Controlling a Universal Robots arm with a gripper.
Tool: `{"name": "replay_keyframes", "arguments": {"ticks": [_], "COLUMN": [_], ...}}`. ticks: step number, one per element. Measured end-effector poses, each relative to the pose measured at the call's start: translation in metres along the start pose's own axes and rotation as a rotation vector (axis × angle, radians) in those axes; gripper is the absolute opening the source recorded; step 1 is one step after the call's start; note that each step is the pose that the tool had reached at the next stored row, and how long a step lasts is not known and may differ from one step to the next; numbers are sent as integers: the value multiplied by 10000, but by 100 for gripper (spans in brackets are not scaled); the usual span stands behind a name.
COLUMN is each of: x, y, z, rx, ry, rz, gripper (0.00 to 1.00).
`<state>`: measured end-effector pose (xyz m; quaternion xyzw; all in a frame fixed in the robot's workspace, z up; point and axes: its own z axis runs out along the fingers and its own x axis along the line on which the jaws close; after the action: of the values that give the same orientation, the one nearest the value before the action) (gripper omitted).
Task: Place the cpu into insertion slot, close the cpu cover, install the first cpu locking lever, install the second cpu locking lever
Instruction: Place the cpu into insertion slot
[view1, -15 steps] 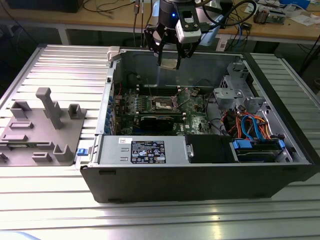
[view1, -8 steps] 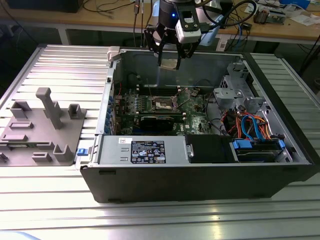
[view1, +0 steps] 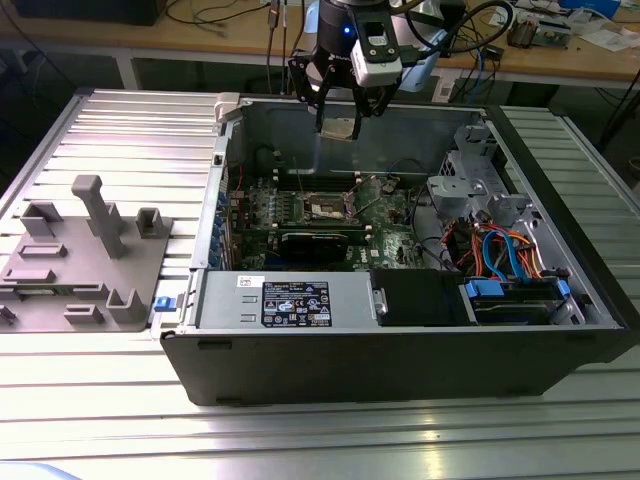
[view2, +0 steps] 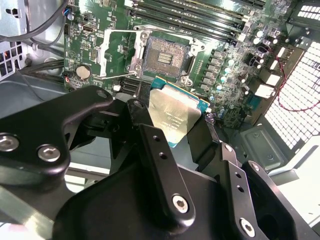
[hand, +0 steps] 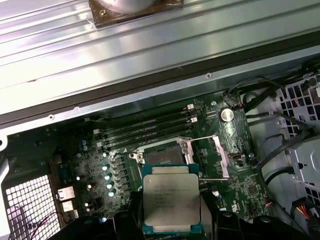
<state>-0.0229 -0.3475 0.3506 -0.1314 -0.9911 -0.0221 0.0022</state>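
Note:
My gripper (view1: 340, 112) hangs above the inside of the open computer case (view1: 400, 370), shut on the cpu (view1: 340, 128). In both wrist views the cpu (hand: 171, 200) (view2: 172, 116) shows its silver-grey top, pinched at two opposite edges by the black fingers (view2: 145, 120). Below it on the green motherboard, the insertion slot (hand: 161, 156) (view2: 165, 54) (view1: 325, 207) lies bare with its contact field exposed. The cpu cover (hand: 210, 156) (view2: 117, 50) is swung open beside the slot. Thin wire locking levers (hand: 202, 138) stand unlatched around it. The cpu is above the slot, not touching it.
Long black memory slots (hand: 145, 127) run beside the socket. A black card (view1: 315, 241) and a power supply (view1: 285, 300) sit toward the case front. Drive cage and coloured cables (view1: 500, 250) fill the exterior view's right. A grey fixture (view1: 85, 250) stands outside on the ribbed table.

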Motion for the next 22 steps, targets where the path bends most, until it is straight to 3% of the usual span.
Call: {"name": "replay_keyframes", "arguments": {"ticks": [22], "x": [0], "y": [0], "z": [8], "rx": [127], "ry": [-40], "rz": [124], "gripper": [54]}}
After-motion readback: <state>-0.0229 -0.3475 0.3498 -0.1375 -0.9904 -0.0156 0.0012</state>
